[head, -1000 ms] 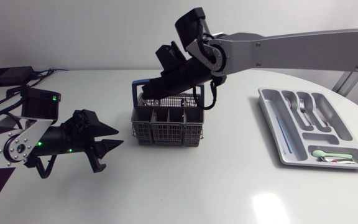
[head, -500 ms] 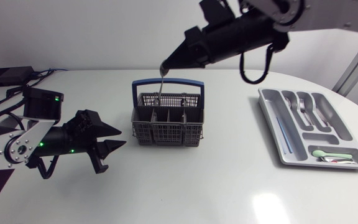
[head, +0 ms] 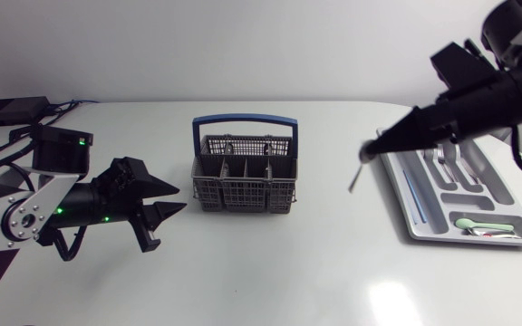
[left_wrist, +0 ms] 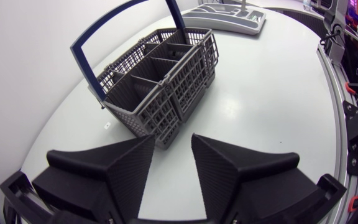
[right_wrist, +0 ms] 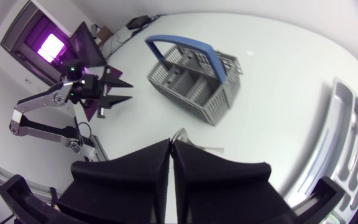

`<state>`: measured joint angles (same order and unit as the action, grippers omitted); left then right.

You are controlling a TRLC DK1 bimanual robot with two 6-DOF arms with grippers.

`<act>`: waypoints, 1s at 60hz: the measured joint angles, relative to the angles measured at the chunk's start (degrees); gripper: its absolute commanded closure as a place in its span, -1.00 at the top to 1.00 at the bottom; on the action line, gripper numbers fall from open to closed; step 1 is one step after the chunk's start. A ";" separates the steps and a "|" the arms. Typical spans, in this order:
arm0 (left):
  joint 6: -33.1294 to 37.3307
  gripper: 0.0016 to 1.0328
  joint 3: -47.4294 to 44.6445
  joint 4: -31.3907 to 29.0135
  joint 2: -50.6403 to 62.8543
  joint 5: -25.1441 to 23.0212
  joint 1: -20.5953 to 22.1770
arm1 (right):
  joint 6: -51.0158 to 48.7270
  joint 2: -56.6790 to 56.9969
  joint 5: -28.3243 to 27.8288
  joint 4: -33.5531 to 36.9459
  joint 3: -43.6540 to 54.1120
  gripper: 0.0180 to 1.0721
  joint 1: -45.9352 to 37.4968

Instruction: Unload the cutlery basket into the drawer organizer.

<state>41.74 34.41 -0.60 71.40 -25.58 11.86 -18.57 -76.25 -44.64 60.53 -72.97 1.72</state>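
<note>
The grey wire cutlery basket (head: 243, 174) with a blue handle stands mid-table, also in the left wrist view (left_wrist: 160, 81) and the right wrist view (right_wrist: 194, 78). My right gripper (head: 371, 145) hangs just left of the grey drawer organizer (head: 391, 170), shut on a silver piece of cutlery (head: 355, 177) that dangles from its tips. The same piece (right_wrist: 188, 138) pokes out ahead of the closed fingertips of that gripper (right_wrist: 171, 144). My left gripper (head: 166, 213) rests low, left of the basket, open and holding nothing (left_wrist: 173, 149).
The organizer (right_wrist: 347, 143) holds forks (head: 442, 154) in a middle slot, a thin blue item (head: 412, 195) in the left slot and a green spoon (head: 466, 224) at the front. A black box (head: 12, 110) lies at the far left.
My right arm lifted the cutlery piece out of the basket and carried it right, to beside the organizer. The left arm kept still.
</note>
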 measured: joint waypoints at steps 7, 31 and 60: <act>-0.22 -0.15 0.00 -0.39 0.00 1.09 1.53 | -9.16 1.49 5.70 3.82 4.59 -0.88 -11.17; -1.51 -0.15 0.13 -1.70 -0.50 3.80 4.13 | -22.86 -2.19 21.33 -7.26 9.20 -0.88 -36.72; -1.68 -0.15 0.13 -3.61 -3.54 4.92 4.13 | -24.55 -14.58 32.54 -28.44 13.55 -0.85 -41.97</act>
<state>40.05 34.54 -4.21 67.85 -20.67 15.99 -43.11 -90.83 -12.10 32.10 -59.42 -40.25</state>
